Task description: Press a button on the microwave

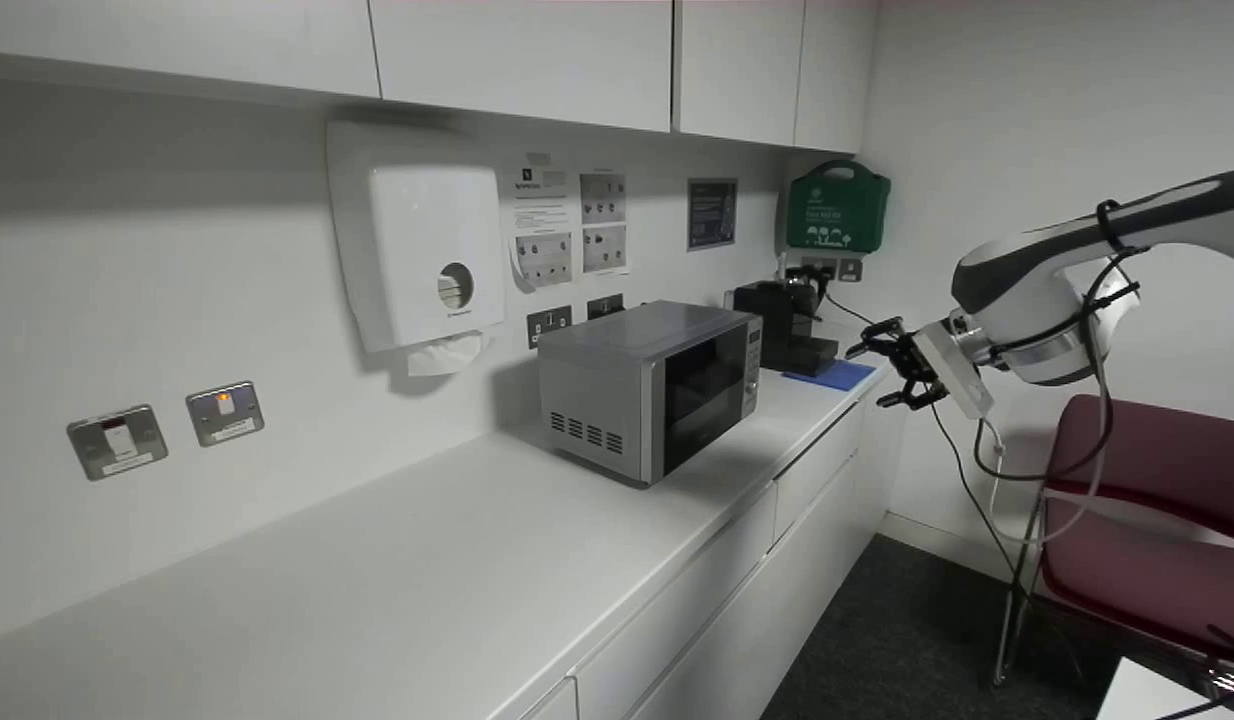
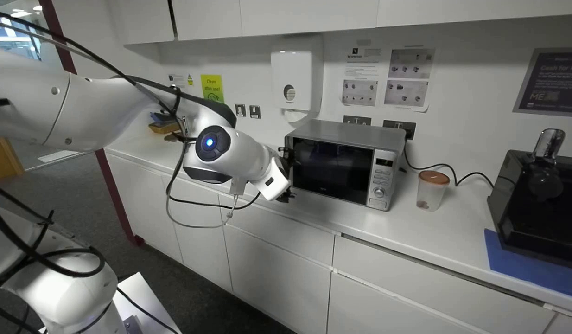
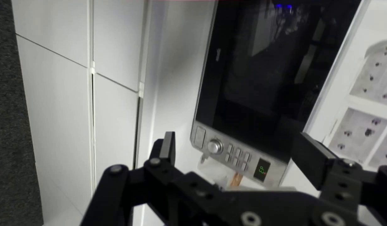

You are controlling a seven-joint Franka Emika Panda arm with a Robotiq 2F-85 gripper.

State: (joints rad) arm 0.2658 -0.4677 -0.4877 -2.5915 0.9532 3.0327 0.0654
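The grey microwave (image 1: 597, 395) stands on the counter with its dark glass door shut, and it also shows in an exterior view (image 2: 355, 132) and the wrist view (image 3: 259, 81). Its control strip (image 2: 382, 178) has a lit display (image 3: 262, 169), several small buttons (image 3: 237, 156), a round dial (image 3: 214, 146) and a large rectangular button (image 3: 199, 137). My gripper (image 1: 870, 377) is open and empty, in the air in front of the microwave and apart from it. In an exterior view the gripper (image 2: 289, 174) overlaps the door's left edge. In the wrist view the strip lies between the fingers (image 3: 236, 135).
A clear tub with an orange lid (image 2: 433, 191) stands beside the microwave. A black coffee machine (image 2: 541, 204) sits on a blue mat (image 2: 522, 264) farther along. A white dispenser (image 1: 432, 250) hangs on the wall. Cupboards (image 1: 527, 60) overhang the counter (image 1: 377, 560). A red chair (image 1: 1157, 470) stands beneath the arm.
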